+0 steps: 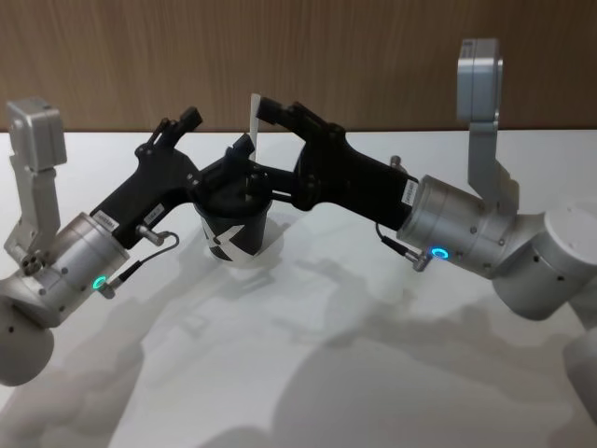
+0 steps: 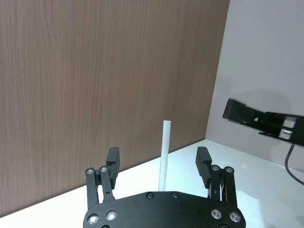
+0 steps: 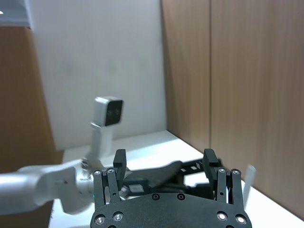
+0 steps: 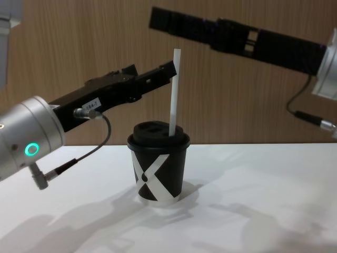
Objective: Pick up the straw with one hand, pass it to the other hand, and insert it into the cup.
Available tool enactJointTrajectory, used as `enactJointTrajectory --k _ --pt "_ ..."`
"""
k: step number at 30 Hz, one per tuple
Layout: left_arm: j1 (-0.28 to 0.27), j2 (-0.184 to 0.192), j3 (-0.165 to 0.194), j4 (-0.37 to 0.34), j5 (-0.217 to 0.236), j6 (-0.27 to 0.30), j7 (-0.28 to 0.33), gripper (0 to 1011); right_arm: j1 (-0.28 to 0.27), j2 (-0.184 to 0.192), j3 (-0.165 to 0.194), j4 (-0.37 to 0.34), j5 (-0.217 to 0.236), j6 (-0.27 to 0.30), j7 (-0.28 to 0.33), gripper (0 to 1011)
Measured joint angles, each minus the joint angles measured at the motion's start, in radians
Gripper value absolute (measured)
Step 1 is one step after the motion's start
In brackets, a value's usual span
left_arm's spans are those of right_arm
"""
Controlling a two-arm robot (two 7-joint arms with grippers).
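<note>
The black cup (image 4: 158, 171) with a white X mark and a domed lid stands on the white table (image 4: 253, 200). The white straw (image 4: 174, 89) stands nearly upright in the lid, leaning slightly. My left gripper (image 2: 159, 161), the one labelled 184-7, is open, with the straw (image 2: 165, 142) between its fingers and touching neither. In the chest view its tips (image 4: 169, 70) sit beside the straw's upper part. My right gripper (image 3: 164, 159) is open and holds nothing. It hangs higher, in front of the straw. In the head view both arms meet over the cup (image 1: 235, 238).
A wood-panelled wall (image 1: 308, 56) rises behind the table's far edge. The white table stretches bare in front of the cup (image 1: 308, 373). Both silver forearms flank the cup, the left (image 1: 75, 261) and the right (image 1: 457, 229).
</note>
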Motion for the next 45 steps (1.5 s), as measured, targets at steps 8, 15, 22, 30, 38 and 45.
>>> enactJointTrajectory --k 8,15,22,30,38,45 --pt "0.038 0.026 -0.012 -0.033 -0.024 -0.002 -0.015 1003 -0.054 0.041 0.026 -0.051 -0.042 0.008 -0.099 1001" --pt "0.062 0.044 -0.018 -0.050 -0.053 -0.012 -0.050 1003 -0.113 0.076 0.058 -0.111 -0.066 0.007 -0.169 1001" --pt "0.096 0.064 -0.022 -0.074 -0.092 -0.032 -0.102 1003 -0.197 0.124 0.096 -0.197 -0.087 0.006 -0.239 1001" --pt "0.119 0.077 -0.022 -0.091 -0.116 -0.047 -0.134 1003 -0.246 0.154 0.119 -0.250 -0.100 0.004 -0.280 1001" --pt "0.132 0.084 -0.022 -0.101 -0.130 -0.056 -0.152 1003 -0.272 0.169 0.130 -0.276 -0.106 0.003 -0.301 1001" --pt "0.138 0.088 -0.022 -0.105 -0.136 -0.060 -0.161 1003 -0.282 0.175 0.135 -0.287 -0.109 0.003 -0.309 1001"
